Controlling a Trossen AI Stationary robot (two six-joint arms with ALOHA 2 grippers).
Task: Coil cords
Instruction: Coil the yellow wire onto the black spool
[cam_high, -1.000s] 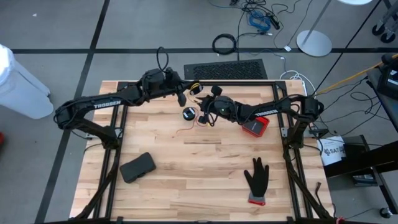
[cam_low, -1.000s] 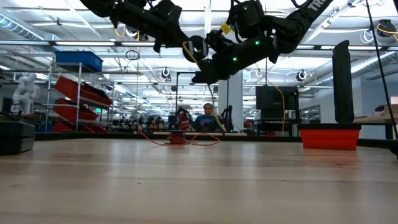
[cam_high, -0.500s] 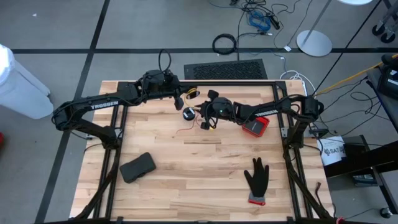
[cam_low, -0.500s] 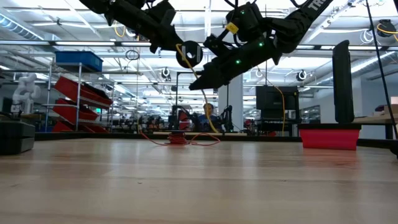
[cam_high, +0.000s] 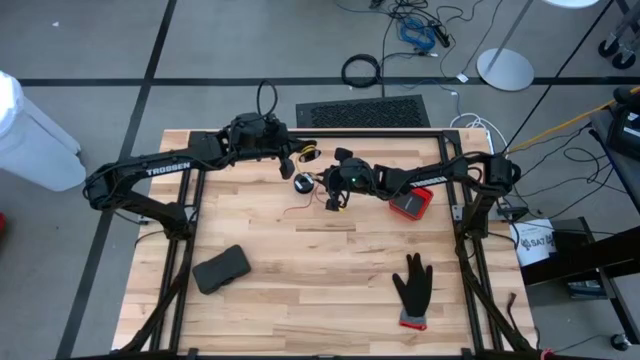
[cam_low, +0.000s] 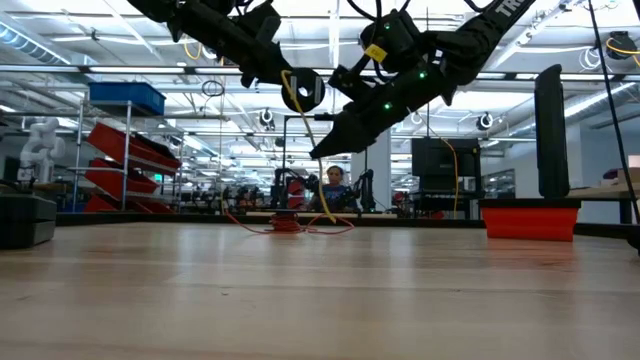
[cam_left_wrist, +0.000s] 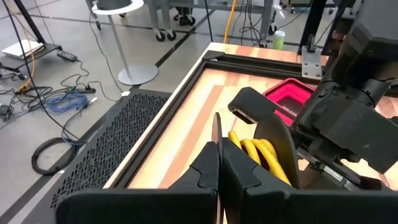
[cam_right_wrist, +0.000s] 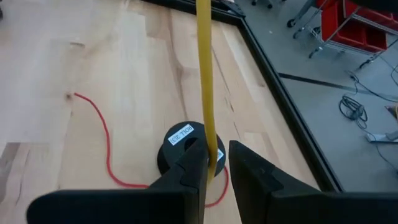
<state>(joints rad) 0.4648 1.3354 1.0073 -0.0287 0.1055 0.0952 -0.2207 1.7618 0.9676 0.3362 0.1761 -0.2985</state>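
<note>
I am mid-wind on the yellow cord (cam_low: 305, 150), strung above the worktop (cam_high: 330, 270) at upper centre. My left jaws (cam_left_wrist: 219, 165) clamp its spool (cam_low: 303, 90); my right jaws (cam_right_wrist: 214, 163) are part open around the strand. Next: another wrap, kept taut. The right wrist view shows the red cord (cam_right_wrist: 102, 140) lying below.

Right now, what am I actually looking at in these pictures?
Two dark robot arms work over a wooden table. One picture looks down from above, one looks level across the tabletop, and two come from cameras on the wrists. The left gripper, shut, holds up a black spool wound with yellow cord. The right gripper is part open around that cord's loose stretch. On the table lie a second spool with red cord, a red box, a black glove and a dark pouch.
</note>
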